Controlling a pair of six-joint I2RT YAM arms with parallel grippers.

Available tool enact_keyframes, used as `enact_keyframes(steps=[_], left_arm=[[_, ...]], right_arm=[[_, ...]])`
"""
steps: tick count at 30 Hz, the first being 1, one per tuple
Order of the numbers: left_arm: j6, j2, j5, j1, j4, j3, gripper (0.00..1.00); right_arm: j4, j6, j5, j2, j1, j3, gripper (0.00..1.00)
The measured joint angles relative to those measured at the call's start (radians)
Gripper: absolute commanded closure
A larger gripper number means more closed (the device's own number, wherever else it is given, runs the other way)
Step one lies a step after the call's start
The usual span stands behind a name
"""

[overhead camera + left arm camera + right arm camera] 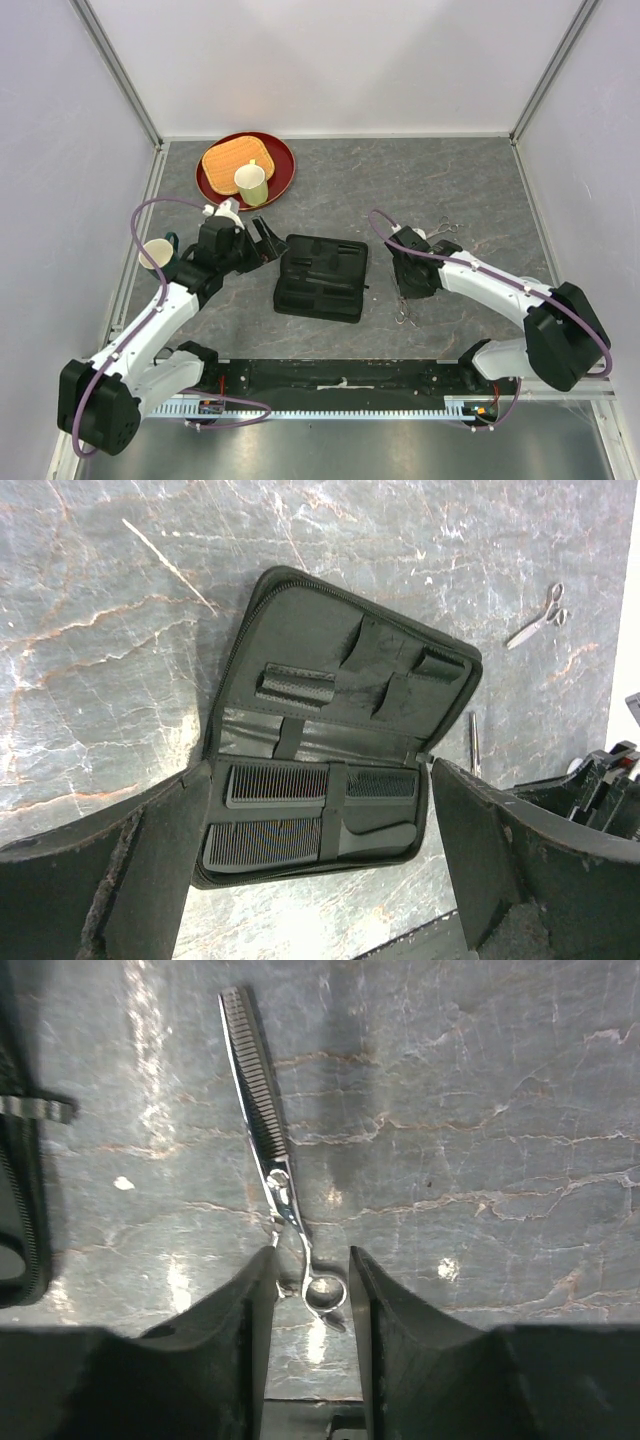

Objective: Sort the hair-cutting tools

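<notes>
The right hand (312, 1256) straddles the thinning scissors (277, 1175) lying flat on the bench (480, 1110) — clamped or not, I cannot tell — and so low a grip could let them pivot out.

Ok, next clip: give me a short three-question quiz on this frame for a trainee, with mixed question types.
1. True or false: both combs are tucked into the open case.
2. What lies between the fingers of the right gripper? A) a comb B) thinning scissors C) nothing
3. How many pairs of scissors lie on the table, outside the case?
Key: 1 true. 2 B. 3 two: the thinning scissors and the plain scissors farther back.
</notes>
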Motion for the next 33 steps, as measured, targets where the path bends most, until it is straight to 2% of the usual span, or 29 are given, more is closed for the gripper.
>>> enact_keyframes(steps=[16, 19, 22, 23, 33], left_arm=[[-0.002, 0.059, 0.046, 0.000, 0.016, -0.012, 0.04], [-0.002, 0.066, 0.046, 0.000, 0.019, -0.012, 0.04], [-0.002, 0.069, 0.047, 0.000, 0.023, -0.012, 0.05], [-0.002, 0.069, 0.047, 0.000, 0.023, -0.012, 0.05], [0.000, 0.069, 0.078, 0.000, 0.041, -0.012, 0.06]], right_arm=[[0.035, 0.003, -0.042, 0.084, 0.000, -0.045, 0.71], [0.056, 0.007, -0.045, 0.096, 0.000, -0.055, 0.78], [0.063, 0.011, -0.051, 0.101, 0.000, -0.055, 0.92], [0.065, 0.013, -0.056, 0.102, 0.000, -0.054, 1.00], [0.095, 0.054, -0.019, 0.042, 0.000, -0.056, 1.00]])
